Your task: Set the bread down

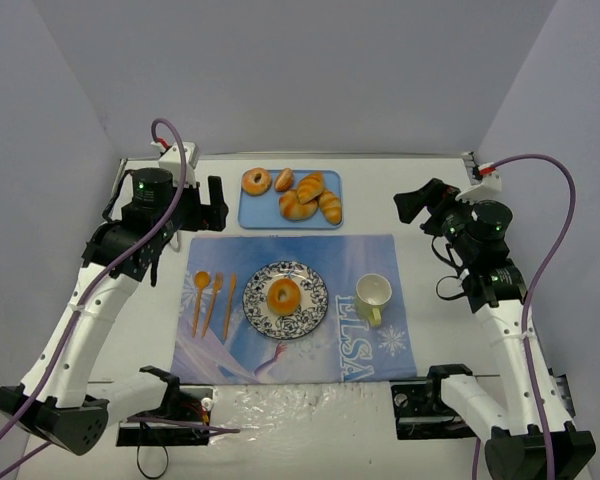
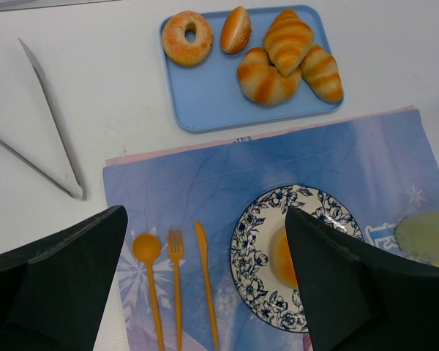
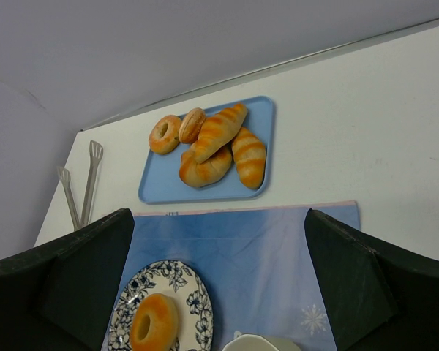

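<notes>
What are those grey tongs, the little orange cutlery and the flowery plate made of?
Thin grey tongs: likely metal, from their dull silvery sheen. Orange spoon, fork and knife set: probably plastic, one flat matte colour throughout. Blue-and-white floral plate: looks like glazed ceramic, though melamine can't be ruled out.

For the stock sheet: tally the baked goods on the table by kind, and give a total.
Ring donuts: 2, the bread on the plate and the second donut on the tray
Crescent rolls: 3
Oval bun: 1
Total: 6
</notes>
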